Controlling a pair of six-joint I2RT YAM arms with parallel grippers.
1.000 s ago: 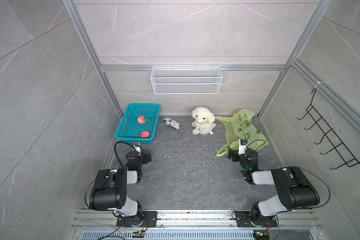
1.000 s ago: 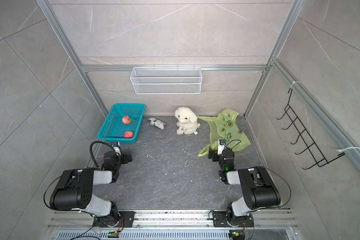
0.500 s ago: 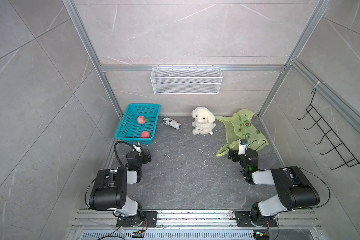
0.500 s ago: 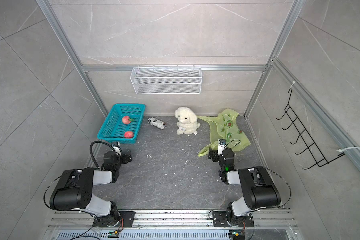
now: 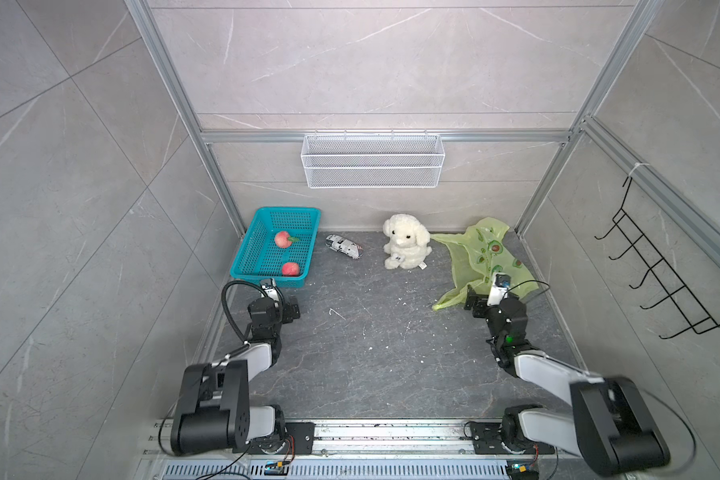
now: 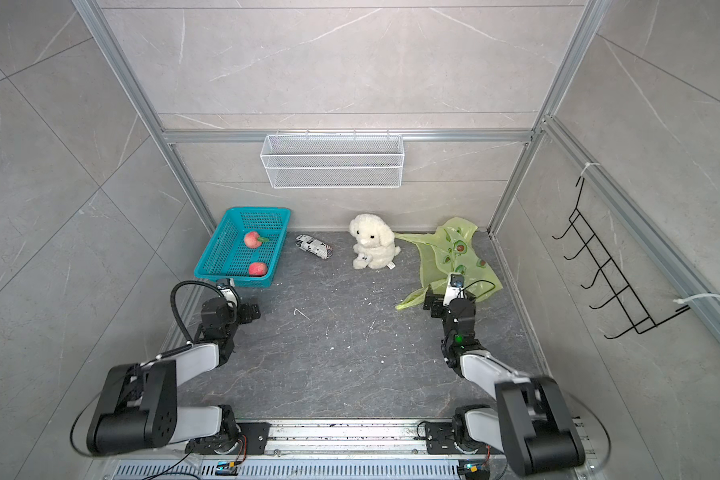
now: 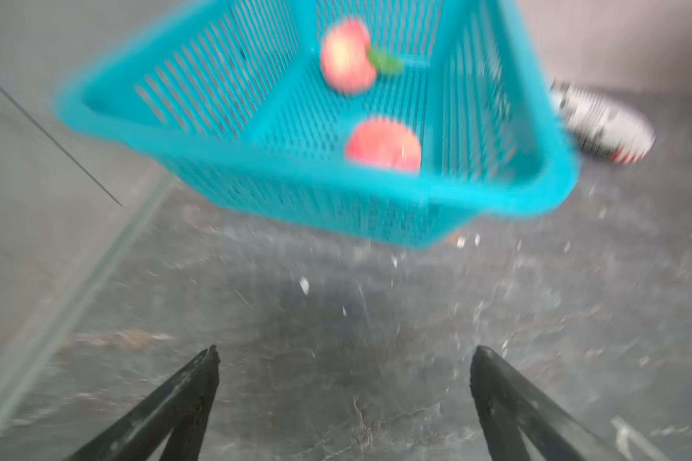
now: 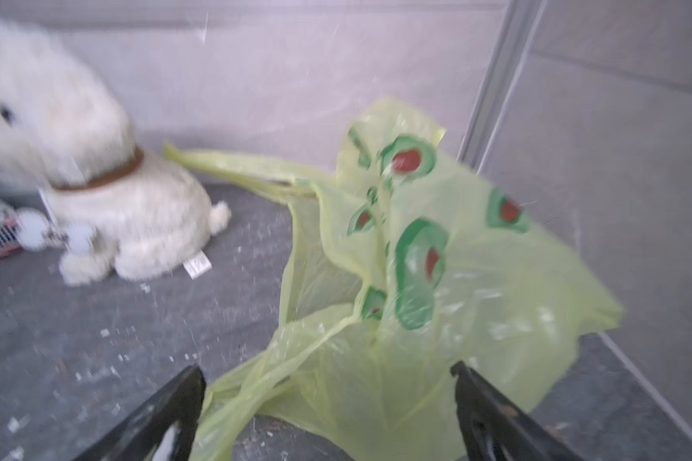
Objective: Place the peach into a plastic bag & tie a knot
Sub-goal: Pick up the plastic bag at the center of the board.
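The thin yellow-green plastic bag with avocado prints [image 5: 489, 253] lies crumpled at the dark stone desk's [image 5: 371, 332] 2 o'clock corner. One handle strip reaches toward the white plush dog [image 5: 406, 241] at 12 o'clock. A round pink peach with a green leaf [image 5: 283, 239] and a second pink peach [image 5: 290, 269] sit in the teal slotted plastic basket [image 5: 250, 245] at 10 o'clock. The left tool [image 7: 345, 353] hangs spread and empty just short of the basket. The right tool [image 8: 326, 369] is spread wide over the bag's near edge, pinching nothing.

Open floor [image 5: 371, 340] between basket [image 5: 262, 279] and bag [image 5: 487, 253]
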